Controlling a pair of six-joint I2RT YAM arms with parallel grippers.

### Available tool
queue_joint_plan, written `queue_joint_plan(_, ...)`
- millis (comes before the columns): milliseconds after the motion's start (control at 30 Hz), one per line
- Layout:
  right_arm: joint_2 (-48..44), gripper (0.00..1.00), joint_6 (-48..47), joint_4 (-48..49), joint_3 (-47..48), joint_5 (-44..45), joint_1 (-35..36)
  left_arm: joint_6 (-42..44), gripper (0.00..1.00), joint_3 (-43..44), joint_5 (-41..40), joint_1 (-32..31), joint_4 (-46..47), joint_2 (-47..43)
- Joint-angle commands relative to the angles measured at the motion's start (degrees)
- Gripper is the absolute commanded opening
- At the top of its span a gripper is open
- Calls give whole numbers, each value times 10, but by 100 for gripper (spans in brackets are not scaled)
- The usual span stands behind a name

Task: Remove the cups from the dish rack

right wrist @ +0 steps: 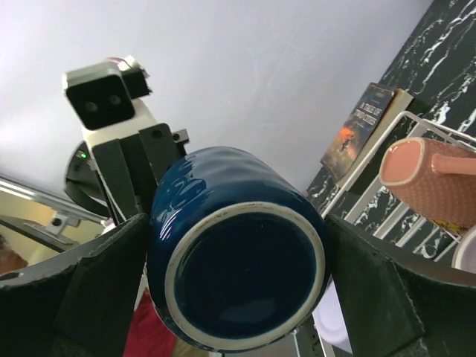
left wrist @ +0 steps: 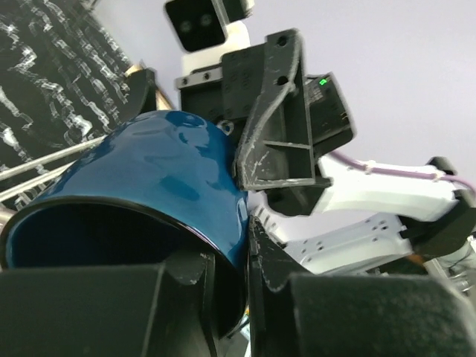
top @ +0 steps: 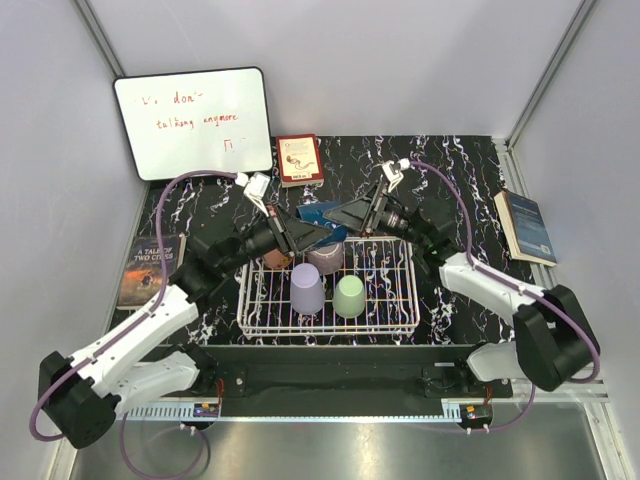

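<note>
Left gripper (left wrist: 232,297) pinches dark blue cup (left wrist: 149,186) above dish rack (top: 413,300) far edge; my right gripper (right wrist: 238,297), wide, flanks its base.

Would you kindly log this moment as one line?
left gripper: shut on blue cup rim | right gripper: straddles its base, grip unclear | rack: lavender cup, green cup inside

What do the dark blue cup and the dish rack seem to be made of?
The dark blue cup: probably glazed ceramic, glossy, with bright reflections and a pale bare-looking ring around its base; glossy plastic is possible. The dish rack: thin metal wire, apparently white-coated and smooth.
</note>
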Motion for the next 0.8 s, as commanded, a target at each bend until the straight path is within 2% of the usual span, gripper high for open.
queue_joint_plan(0, -66, 100, -106, -110, 22, 21, -1, 110, 0, 65, -132, 15, -108, -31)
queue_joint_plan(167, -98, 100, -150, -189, 39, 62, -2, 134, 0, 82, -178, 15, -144, -52)
queue_joint_plan(233, -119, 100, -182, -251, 54, 87, -1, 155, 0, 108, -195, 16, -184, -56)
queue_joint_plan(300, -138, 100, -211, -346, 73, 161, -1, 173, 0, 142, -221, 16, -233, -57)
queue_joint_plan(367, -166, 100, -256, -442, 87, 251, -1, 202, 0, 183, -279, 18, -270, -52)
queue_joint_plan(433, -187, 100, -290, -488, 106, 301, -1, 231, 0, 208, -339, 21, -320, -44)
queue_joint_plan(467, -192, 100, -299, -546, 112, 339, -1, 240, 0, 236, -364, 23, -338, -39)
queue_joint_plan(567, -196, 100, -322, -625, 134, 404, -1, 268, 0, 305, -446, 43, -417, 1)
queue_joint_plan(633, -190, 100, -328, -668, 145, 445, -1, 269, 0, 367, -476, 81, -483, 56)
queue_joint_plan(700, -181, 100, -329, -686, 146, 462, -1, 258, 0, 414, -481, 129, -558, 132)
queue_joint_plan(767, -175, 100, -330, -710, 147, 483, -1, 256, 0, 460, -469, 173, -586, 176)
